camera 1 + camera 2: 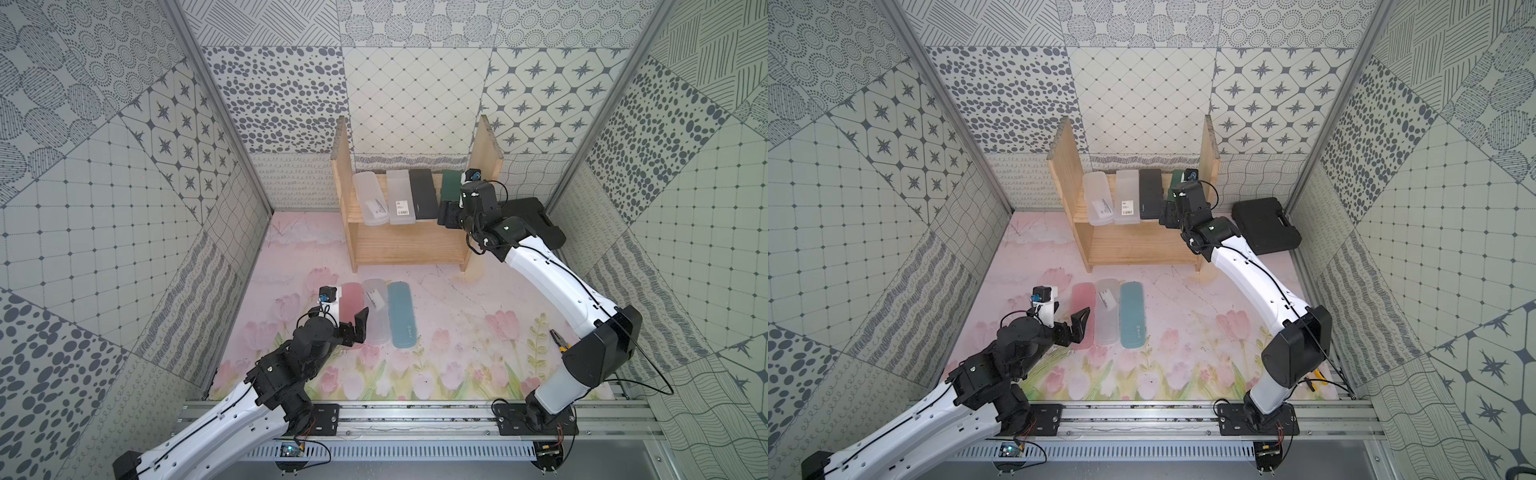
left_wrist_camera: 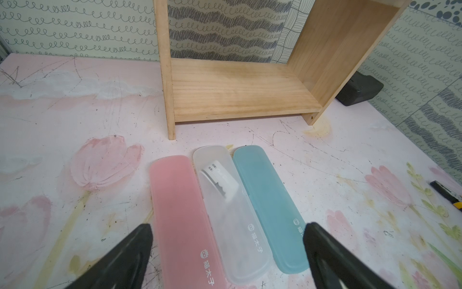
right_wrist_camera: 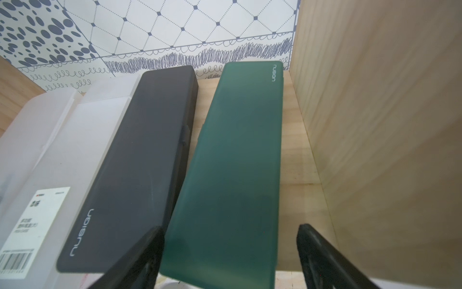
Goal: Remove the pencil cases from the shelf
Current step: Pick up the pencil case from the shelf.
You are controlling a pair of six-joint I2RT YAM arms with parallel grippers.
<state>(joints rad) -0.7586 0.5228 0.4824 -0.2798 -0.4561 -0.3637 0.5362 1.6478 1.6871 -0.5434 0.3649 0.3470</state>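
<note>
1. The shelf (image 1: pixel 409 249) sits at the back of the counter (image 1: pixel 457 303), upper middle of the frame in both top views. Its upper board carries four pencil cases lying flat side by side, all shut, with their near ends poking a bit past the front edge. Left to right: a frosted rounded case (image 1: pixel 370 199), a frosted boxy case (image 1: pixel 401 197) with a barcode label (image 1: pixel 402 208), the black case (image 1: pixel 422 193) and the dark green case (image 1: pixel 450 183).
2. The right tool (image 3: pixel 230 229) is at the near end of the dark green case with its jaws apart, one on each side. In the right wrist view one jaw is up by the edge next to the black case. The other stands clear with bare board showing between, so it's open, not clamped.
3. Three more lie on the counter in front of the shelf, mid-frame, packed edge to edge: pink case (image 1: pixel 352 303), frosted clear case (image 1: pixel 376 309), light blue case (image 1: pixel 401 313). Lids are shut. A white paper slip (image 2: pixel 221 177) shows through the frosted clear case. Can't tell what's inside the other two.
4. The left tool (image 2: pixel 227 231) hovers over the near ends of those three, jaws spread wide, holding nothing.
5. A black toolbox (image 1: pixel 1266 224), shut, sits right of the shelf.
</note>
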